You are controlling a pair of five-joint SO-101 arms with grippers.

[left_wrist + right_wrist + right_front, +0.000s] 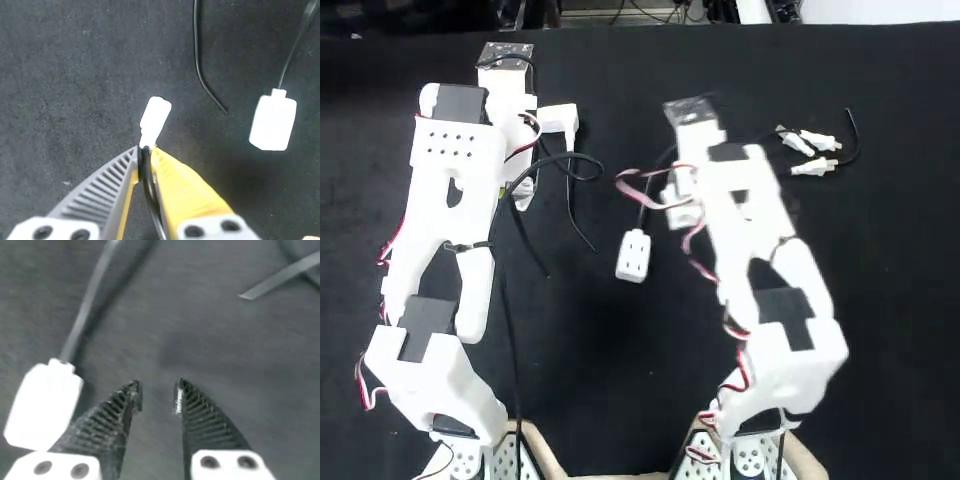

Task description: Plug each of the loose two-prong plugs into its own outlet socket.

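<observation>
- Presently, left pincer [145,150]: jaws closed tight on a black cord [150,185], pinching it right behind a white plug [155,117].
- Plug sticks out just past the fingertips, roughly in line with them, over the black cloth [65,75]. Prongs cannot be made out.
- Socket [273,122], a white block on its own black lead [296,50], lies on the cloth off to one side of the held plug, clearly apart from it.
- Right pincer [156,392]: jaws moderately parted, holding nothing, with bare cloth in the gap.
- Right wrist view: socket [42,405] sits just beside the outer side of one finger, outside the gap. Whether they touch cannot be told.
- High view: socket [634,255] lies between the two arms, nearer the right one.
- Three more plugs lie side by side on the cloth beyond the right arm, well apart from both pincers and from the socket.
</observation>
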